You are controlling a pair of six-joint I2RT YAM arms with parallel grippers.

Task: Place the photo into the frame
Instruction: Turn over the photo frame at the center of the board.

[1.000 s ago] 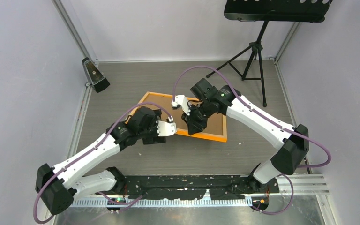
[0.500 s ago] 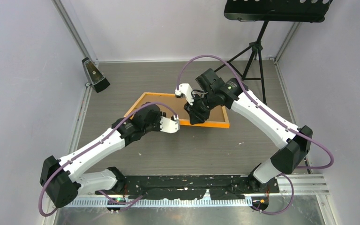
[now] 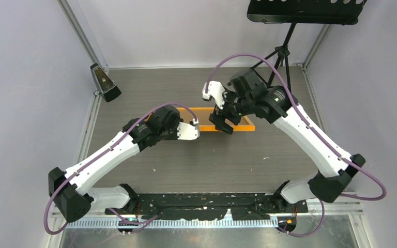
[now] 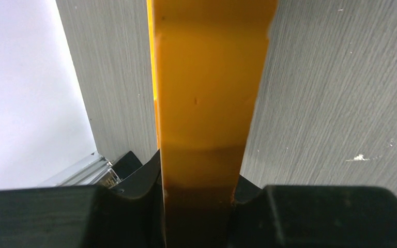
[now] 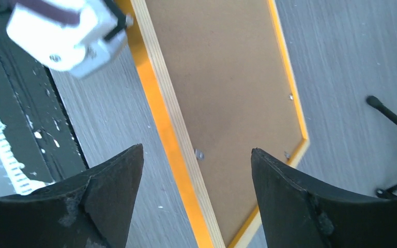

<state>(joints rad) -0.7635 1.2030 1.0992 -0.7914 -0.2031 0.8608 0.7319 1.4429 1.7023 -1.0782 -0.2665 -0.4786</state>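
Now my left hand (image 4: 199, 214) grips the frame (image 3: 244, 126) by its rim.
Lately flat, it has tipped up, seemingly on edge, on the grey worktop (image 3: 212, 168); my right hand (image 5: 196, 150) has let go, spread wide.

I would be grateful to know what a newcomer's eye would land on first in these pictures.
First, the orange frame at the middle of the table, apparently tipped up on its edge, with the left gripper shut on its rim. Next, the right gripper hangs open just over the frame's brown backing board. A black music stand looms at the back right corner.
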